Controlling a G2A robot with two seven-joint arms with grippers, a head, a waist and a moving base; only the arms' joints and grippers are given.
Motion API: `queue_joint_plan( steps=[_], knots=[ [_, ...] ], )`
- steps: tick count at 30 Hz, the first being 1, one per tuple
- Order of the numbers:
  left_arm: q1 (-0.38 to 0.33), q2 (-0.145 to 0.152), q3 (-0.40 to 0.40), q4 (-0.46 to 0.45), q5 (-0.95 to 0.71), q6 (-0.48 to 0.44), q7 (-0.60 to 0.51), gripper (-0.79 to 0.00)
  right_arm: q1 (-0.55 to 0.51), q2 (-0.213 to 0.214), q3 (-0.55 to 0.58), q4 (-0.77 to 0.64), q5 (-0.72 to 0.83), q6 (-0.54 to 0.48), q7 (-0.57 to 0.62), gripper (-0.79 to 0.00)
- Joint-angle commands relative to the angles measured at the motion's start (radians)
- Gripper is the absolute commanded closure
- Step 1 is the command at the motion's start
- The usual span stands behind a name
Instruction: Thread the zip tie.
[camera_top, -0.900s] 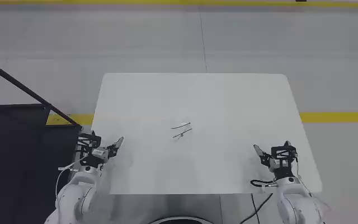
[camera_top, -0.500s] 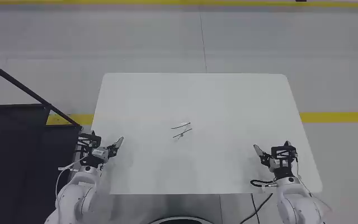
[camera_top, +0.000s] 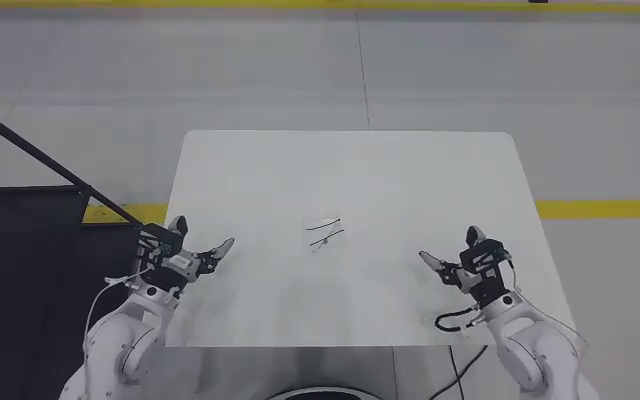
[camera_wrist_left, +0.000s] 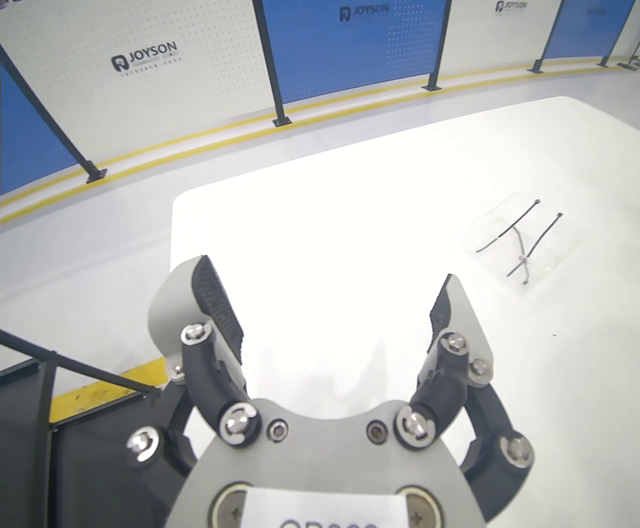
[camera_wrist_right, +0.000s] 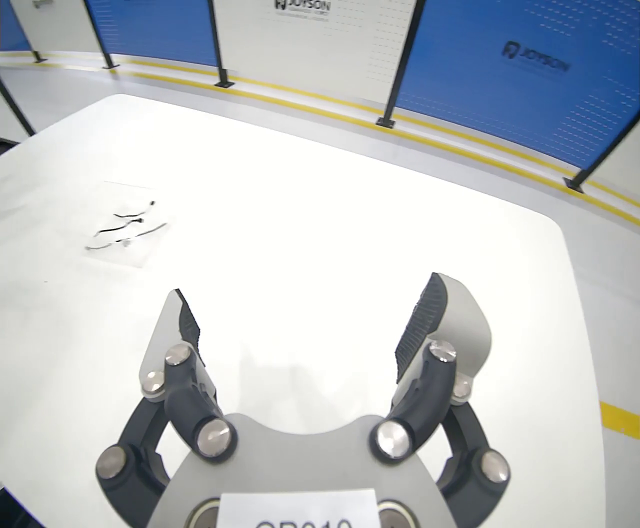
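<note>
Industrial robot test cell or lab hall, not a home. Smooth grey floor (camera_top: 300, 70) with yellow safety lines (camera_top: 590, 209), and blue and white perforated partition panels (camera_wrist_left: 350, 50) on black posts (camera_wrist_left: 270, 65) with foot plates fence the area. One plain white table (camera_top: 400, 170) stands on the open floor, with a black framed barrier (camera_top: 50, 280) by its corner.

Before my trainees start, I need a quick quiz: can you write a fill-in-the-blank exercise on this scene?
1. The left claw and the right claw are both ___.
2. The black zip ties lie on a ___ table.
3. Each claw holds ___.
Missing words: open; white; nothing.
</note>
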Motion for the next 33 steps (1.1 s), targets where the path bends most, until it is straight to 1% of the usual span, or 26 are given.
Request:
queue_joint_plan(
  steps=[1, 4, 6, 18, 19, 21, 24, 27, 30, 33],
  knots=[
    [-0.008, 0.0, -0.005, 0.01, -0.01, -0.011, 0.017, -0.785, 0.035, 0.0, -0.018, 0.002, 0.056, -0.049, 0.055, -0.785],
    [-0.018, 0.0, -0.003, 0.028, -0.03, -0.035, 0.032, -0.785, 0.082, 0.001, -0.045, 0.006, 0.146, -0.132, 0.119, -0.785],
    [-0.026, 0.002, -0.003, 0.044, -0.037, -0.083, 0.032, -0.785, 0.111, 0.003, -0.052, 0.017, 0.202, -0.178, 0.173, -0.785],
    [-0.029, 0.003, -0.006, 0.048, -0.043, -0.085, 0.031, -0.785, 0.11, 0.003, -0.053, 0.018, 0.203, -0.177, 0.172, -0.785],
    [-0.035, 0.001, -0.001, 0.049, -0.052, -0.076, 0.028, -0.785, 0.112, 0.003, -0.058, 0.023, 0.207, -0.185, 0.173, -0.785],
    [-0.058, -0.001, 0.025, 0.053, -0.086, -0.09, 0.007, -0.785, 0.141, 0.004, -0.082, 0.058, 0.276, -0.252, 0.201, -0.785],
    [-0.093, 0.0, 0.028, 0.078, -0.152, -0.135, -0.017, -0.785, 0.236, 0.007, -0.127, 0.139, 0.44, -0.343, 0.348, -0.785],
    [-0.112, 0.002, 0.023, 0.1, -0.188, -0.17, -0.031, -0.785, 0.37, 0.01, -0.195, 0.243, 0.675, -0.381, 0.561, -0.785],
    [-0.12, 0.004, 0.016, 0.124, -0.229, -0.211, -0.04, -0.785, 0.513, 0.009, -0.271, 0.347, 0.895, -0.338, 0.776, -0.785],
    [-0.123, 0.006, 0.007, 0.14, -0.264, -0.239, -0.052, -0.785, 0.648, 0.003, -0.347, 0.447, 1.046, -0.277, 0.944, -0.785]
  ],
)
